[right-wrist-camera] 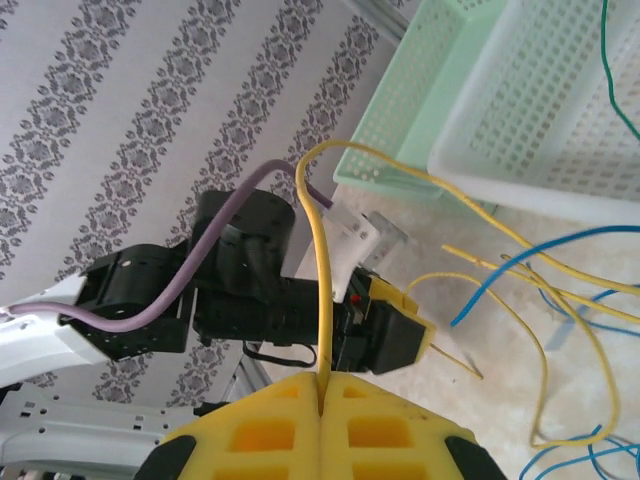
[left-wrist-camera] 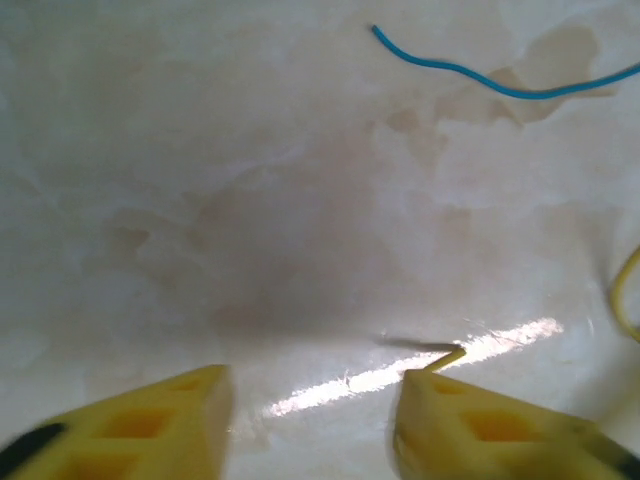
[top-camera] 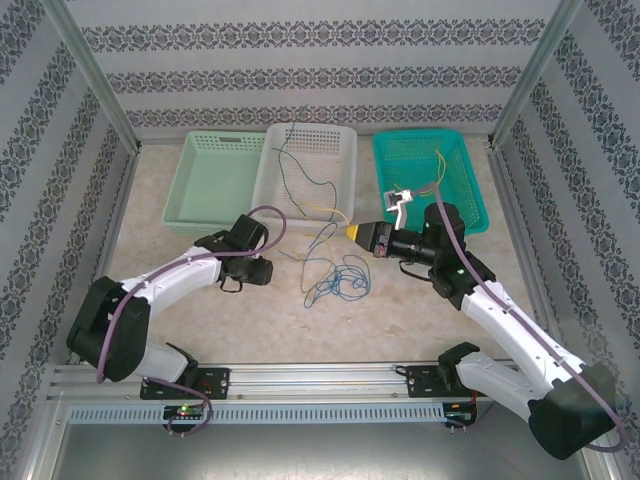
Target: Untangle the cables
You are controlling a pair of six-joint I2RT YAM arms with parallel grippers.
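Right wrist, gripper [right-wrist-camera: 320,388] pinching yellow cable [right-wrist-camera: 322,280] (upright)

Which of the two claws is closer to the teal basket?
Right. The right gripper, pinching a yellow cable, sits right beside the teal basket; the left gripper is farther away, in front of the white basket.

Far baskets, left to right: pale green basket [top-camera: 215,185], white basket [top-camera: 330,150], teal basket [top-camera: 460,180]. Cables [top-camera: 335,275]: yellow cable [right-wrist-camera: 322,290], blue cable [left-wrist-camera: 470,72], green cable [right-wrist-camera: 608,60], on a beige marbled table [left-wrist-camera: 200,200]. The left gripper [left-wrist-camera: 315,385] and right gripper [right-wrist-camera: 320,385] have yellow fingers [right-wrist-camera: 260,430] on black-and-white arms [top-camera: 160,280]; the walls [top-camera: 300,75] carry grey damask stripes on white.
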